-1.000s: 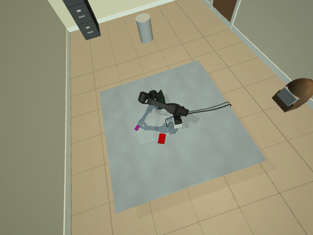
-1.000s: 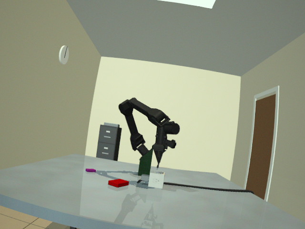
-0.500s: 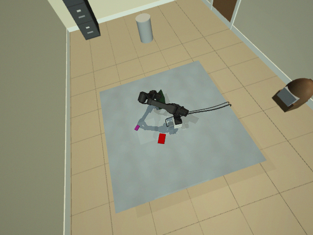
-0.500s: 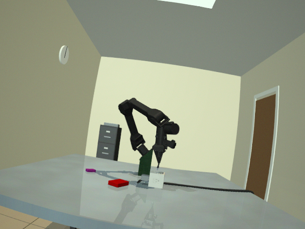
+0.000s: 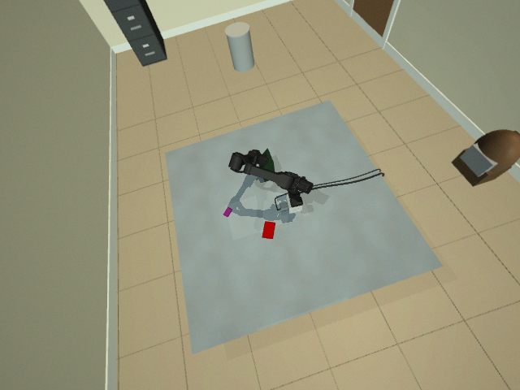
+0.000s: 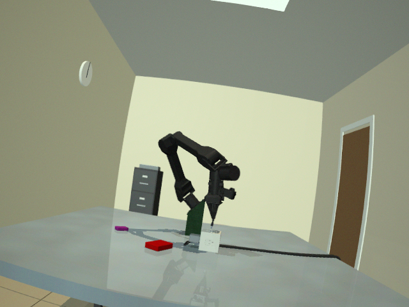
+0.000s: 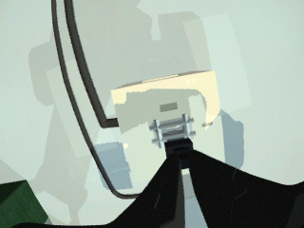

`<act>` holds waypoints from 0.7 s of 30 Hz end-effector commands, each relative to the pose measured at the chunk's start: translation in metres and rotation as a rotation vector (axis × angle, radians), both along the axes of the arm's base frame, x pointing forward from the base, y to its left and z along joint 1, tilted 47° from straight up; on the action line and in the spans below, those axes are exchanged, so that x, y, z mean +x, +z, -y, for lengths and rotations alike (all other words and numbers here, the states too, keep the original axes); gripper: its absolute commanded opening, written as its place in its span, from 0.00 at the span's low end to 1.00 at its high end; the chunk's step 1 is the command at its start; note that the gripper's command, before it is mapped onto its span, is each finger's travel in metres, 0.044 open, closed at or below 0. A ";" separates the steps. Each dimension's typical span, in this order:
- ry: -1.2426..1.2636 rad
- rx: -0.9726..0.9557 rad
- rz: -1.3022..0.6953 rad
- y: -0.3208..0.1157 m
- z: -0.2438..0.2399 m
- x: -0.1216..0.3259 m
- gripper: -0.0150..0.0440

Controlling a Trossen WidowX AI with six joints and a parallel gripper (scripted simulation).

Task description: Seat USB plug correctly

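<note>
The white power cube [image 5: 295, 210] [image 6: 209, 245] [image 7: 142, 163] stands upright on the table, with slots in its top and side. My gripper [image 6: 212, 221] [image 7: 182, 160] points straight down over the cube's top and is shut on the black body of the USB plug [image 7: 179, 147]. In the exterior view a thin pale piece shows between the fingertips and the cube top. Silver crossed bars [image 7: 172, 124] show just beyond the plug body in the wrist view. The fingers and plug body hide part of the top, and I cannot tell how deep the plug sits or which way round it is.
A black cable [image 5: 348, 183] [image 6: 280, 252] [image 7: 85, 73] runs from the cube across the table [image 5: 335, 260]. A green block [image 5: 269, 163] [image 6: 195, 222] [image 7: 19, 204] stands by the arm's base. A red block [image 5: 268, 230] [image 6: 158, 245] and a purple block [image 5: 227, 211] [image 6: 121, 228] lie nearby.
</note>
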State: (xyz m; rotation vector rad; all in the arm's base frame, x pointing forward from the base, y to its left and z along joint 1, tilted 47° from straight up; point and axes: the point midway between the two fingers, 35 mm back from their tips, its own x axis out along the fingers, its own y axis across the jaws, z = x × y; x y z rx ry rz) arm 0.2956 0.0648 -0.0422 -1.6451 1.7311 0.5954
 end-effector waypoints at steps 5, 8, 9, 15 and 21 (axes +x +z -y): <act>0.007 0.009 -0.009 -0.001 0.000 0.000 0.25; 0.008 0.011 -0.010 -0.002 0.001 0.000 0.25; 0.009 0.012 -0.011 -0.002 0.001 0.000 0.25; 0.013 0.017 -0.014 -0.002 0.001 0.000 0.25; 0.017 0.022 -0.017 -0.003 0.001 0.000 0.25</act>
